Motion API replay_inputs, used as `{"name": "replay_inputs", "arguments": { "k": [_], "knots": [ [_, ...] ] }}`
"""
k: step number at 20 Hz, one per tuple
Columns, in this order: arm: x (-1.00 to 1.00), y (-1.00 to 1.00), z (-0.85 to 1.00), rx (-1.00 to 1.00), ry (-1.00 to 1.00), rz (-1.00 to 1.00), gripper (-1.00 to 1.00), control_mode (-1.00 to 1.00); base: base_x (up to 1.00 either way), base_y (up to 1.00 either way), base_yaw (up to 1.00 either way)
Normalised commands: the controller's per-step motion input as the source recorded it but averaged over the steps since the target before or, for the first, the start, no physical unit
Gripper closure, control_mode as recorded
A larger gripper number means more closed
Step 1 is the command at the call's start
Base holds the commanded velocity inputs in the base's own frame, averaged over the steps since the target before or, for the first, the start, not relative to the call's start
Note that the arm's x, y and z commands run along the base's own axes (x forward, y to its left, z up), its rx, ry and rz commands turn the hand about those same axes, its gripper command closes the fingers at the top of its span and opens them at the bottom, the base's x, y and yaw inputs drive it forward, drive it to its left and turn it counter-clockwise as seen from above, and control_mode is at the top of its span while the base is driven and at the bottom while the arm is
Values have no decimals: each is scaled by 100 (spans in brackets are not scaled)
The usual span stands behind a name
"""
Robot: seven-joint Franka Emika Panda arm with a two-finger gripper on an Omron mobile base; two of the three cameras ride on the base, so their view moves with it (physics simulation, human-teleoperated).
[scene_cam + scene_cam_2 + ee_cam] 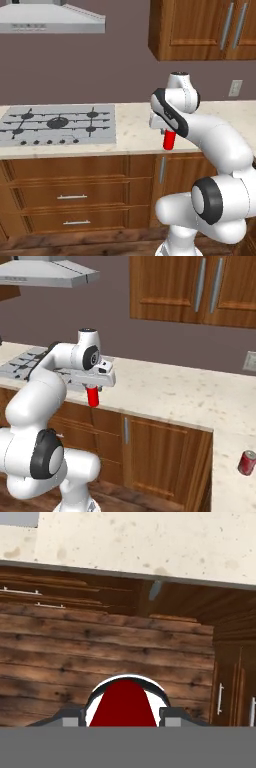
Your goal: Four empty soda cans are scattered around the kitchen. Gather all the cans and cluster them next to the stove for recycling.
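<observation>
— Over the front edge of the surface (135, 135), what is seen?

— A red can (169, 140) is held upright in the hand (169, 134), to the right of the stove (60, 125). It is pinched between the fingers from above, and its lower part hangs in front of the pale surface's front edge. Its bottom touches nothing.

— How is the hand described?

— It is pressed together on that red can. From the hand camera, the can's red body (124, 707) with its pale rim is seen between the two dark fingertips (73, 717), with the plank floor (100, 657) and the pale surface edge (150, 542) beyond.

— Where is the stove placed?

— It is set flat into the pale speckled surface at the left, under the grey hood (50, 17). Black grates and a row of small knobs are seen on it. The held can is near its right edge but apart from it.

— Is another can seen?

— Yes. From the right base camera, a second red can (246, 462) is seen standing upright on the surface at the far right, well apart from the stove (25, 367) and from the held red can (92, 396). Upper cabinets (195, 286) are mounted on the wall above.
</observation>
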Motion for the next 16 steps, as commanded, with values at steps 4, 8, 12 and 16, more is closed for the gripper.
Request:
{"name": "replay_inputs", "arguments": {
  "k": [4, 8, 12, 16],
  "knots": [
    [0, 0, 0, 0, 0, 0, 100, 100, 62, -4, 5],
    [0, 0, 0, 0, 0, 0, 100, 100, 59, -7, 4],
    [0, 0, 0, 0, 0, 0, 100, 100, 58, -5, 4],
    [0, 0, 0, 0, 0, 0, 100, 100, 50, 0, 4]
  ]
}}
